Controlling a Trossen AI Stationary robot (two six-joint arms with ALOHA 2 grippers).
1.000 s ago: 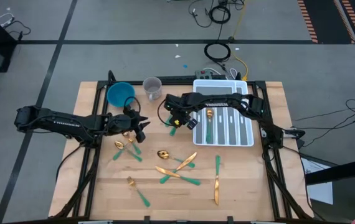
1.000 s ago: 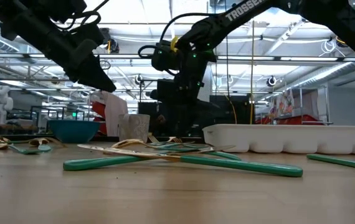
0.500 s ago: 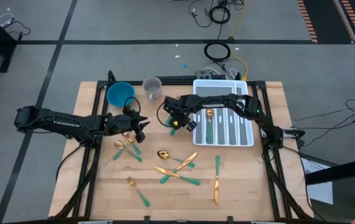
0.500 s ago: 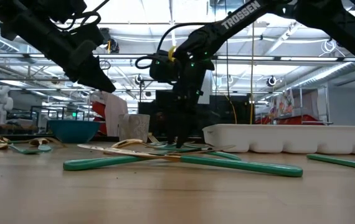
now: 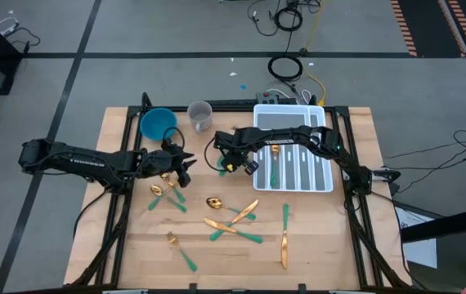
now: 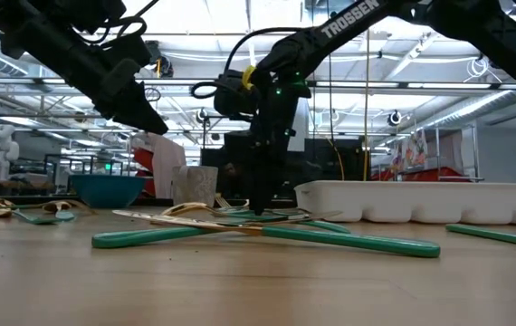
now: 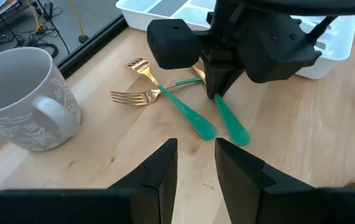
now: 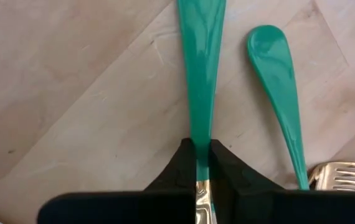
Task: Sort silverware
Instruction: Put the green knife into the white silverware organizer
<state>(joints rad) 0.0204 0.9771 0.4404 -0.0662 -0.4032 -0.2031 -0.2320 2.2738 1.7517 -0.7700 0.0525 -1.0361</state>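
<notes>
Gold-headed, green-handled silverware point(image 5: 233, 219) lies scattered on the wooden table. Two forks point(image 7: 141, 94) lie crossed beside the cup, and next to them lies a third green-handled piece point(image 7: 230, 121). My right gripper point(image 5: 228, 166) points steeply down there and is shut on that piece point(image 8: 201, 74). It also shows at the table top in the low view point(image 6: 260, 208). My left gripper point(image 7: 196, 158) hovers open a little to the left of them, above the table point(image 5: 185, 173), with nothing between its fingers. My right gripper pinches the piece's green handle at its thin end point(image 8: 201, 142), just where the gold begins, between its two fingertips point(image 8: 184, 163). The fingers come from above, pointing steeply down, and lie across the handle. The piece lies flat on the table.
A white divided tray point(image 5: 324, 163) holding a gold spoon point(image 5: 275, 153) stands at the far right. A blue bowl point(image 5: 158, 122) and a white cup point(image 5: 200, 114) stand at the far edge. More silverware lies near the front point(image 5: 284, 237) and by the left arm point(image 5: 164, 196).
My right gripper has come down onto the silverware beside the cup, shifting slightly toward the table's left, and has shut on the green handle. The piece has stayed flat on the table.
</notes>
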